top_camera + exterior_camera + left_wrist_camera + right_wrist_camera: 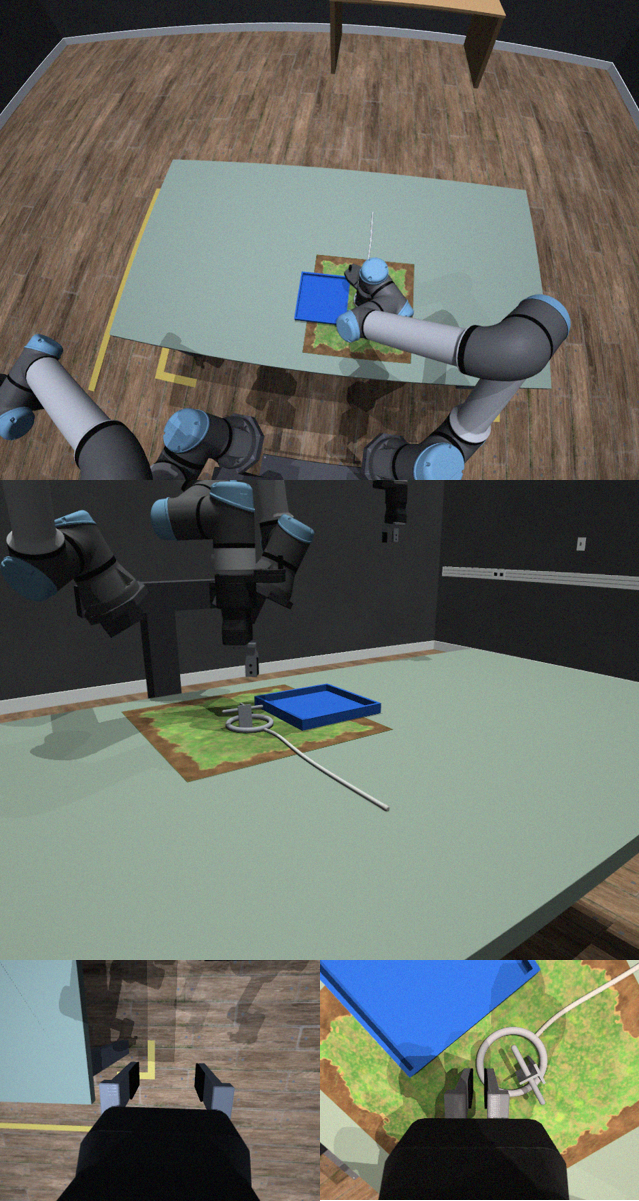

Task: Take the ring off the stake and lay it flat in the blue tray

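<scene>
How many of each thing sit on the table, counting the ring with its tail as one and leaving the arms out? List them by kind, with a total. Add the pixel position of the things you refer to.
Trays: 1, blue (323, 298) (317, 706) (412, 1004)
Rings: 1 (228, 725) (481, 1057)
Stakes: 1 (245, 716) (526, 1070)
Patterned mats: 1 (330, 338) (206, 748) (589, 1072)
Total: 4
</scene>
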Tool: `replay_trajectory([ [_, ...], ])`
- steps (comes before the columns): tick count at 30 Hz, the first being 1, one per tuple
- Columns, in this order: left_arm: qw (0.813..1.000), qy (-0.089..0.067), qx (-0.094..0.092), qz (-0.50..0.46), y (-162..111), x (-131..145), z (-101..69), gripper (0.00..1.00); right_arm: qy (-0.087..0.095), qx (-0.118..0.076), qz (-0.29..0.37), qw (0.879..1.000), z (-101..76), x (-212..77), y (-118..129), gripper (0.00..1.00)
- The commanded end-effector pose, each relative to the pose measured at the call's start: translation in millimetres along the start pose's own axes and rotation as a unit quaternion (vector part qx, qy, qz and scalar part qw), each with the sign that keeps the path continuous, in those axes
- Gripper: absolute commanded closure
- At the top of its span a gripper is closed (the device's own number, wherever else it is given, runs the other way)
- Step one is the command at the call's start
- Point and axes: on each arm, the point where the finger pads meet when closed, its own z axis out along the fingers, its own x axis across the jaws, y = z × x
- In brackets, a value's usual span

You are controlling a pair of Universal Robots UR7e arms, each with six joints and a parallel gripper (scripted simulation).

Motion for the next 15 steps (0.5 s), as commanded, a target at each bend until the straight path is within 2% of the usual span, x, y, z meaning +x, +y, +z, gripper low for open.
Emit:
replay_trajectory([
  [1,1.0,0.001,0.0,-0.002,-1.2,1.3,0.3,0.0,0.0,0.002,0.0,1.0,-1.0,0.3,0.1,0.67],
  [15,1.0,0.001,0.0,-0.002,-1.2,1.3,0.3,0.0,-0.001,0.0,0.0,1.0,3.7,0.0,1.2,0.67],
])
